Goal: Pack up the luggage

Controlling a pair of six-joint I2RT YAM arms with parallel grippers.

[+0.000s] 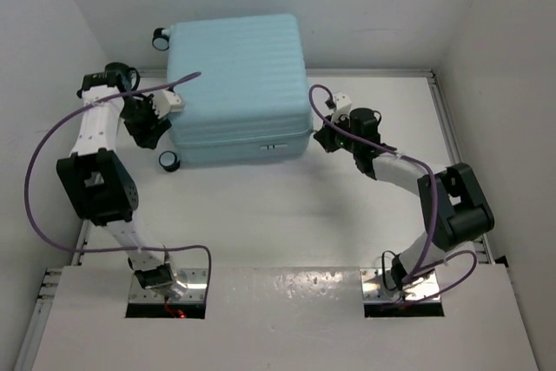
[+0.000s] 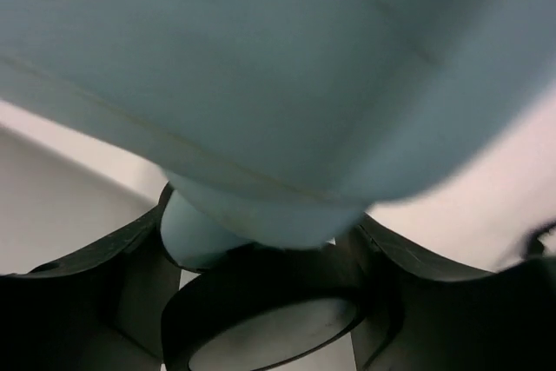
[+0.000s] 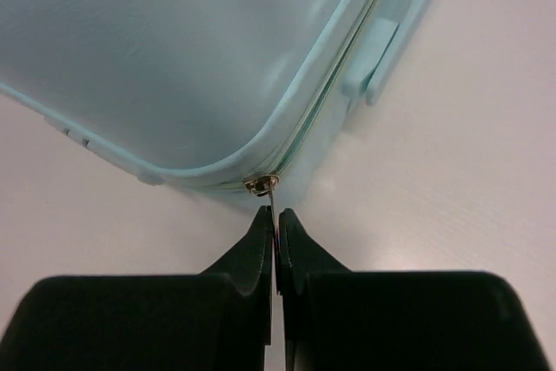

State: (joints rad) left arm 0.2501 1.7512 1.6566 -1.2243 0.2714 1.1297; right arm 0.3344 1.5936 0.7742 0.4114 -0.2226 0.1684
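The luggage [image 1: 236,84] is a pale blue ribbed hard-shell suitcase lying flat and closed at the back of the table. My left gripper [image 1: 162,143] is at its near-left corner. In the left wrist view my left gripper [image 2: 265,215] has one finger on each side of a black-and-white wheel [image 2: 261,319], touching it, under the shell [image 2: 278,67]. My right gripper [image 1: 320,135] is at the near-right corner. In the right wrist view my right gripper [image 3: 275,215] is shut on the thin metal zipper pull [image 3: 273,202] at the rounded corner of the luggage [image 3: 174,49].
White walls close in the table [image 1: 261,215] on the left, right and back. A second wheel [image 1: 161,38] sticks out at the suitcase's far-left corner. A purple cable [image 1: 43,154] loops out from the left arm.
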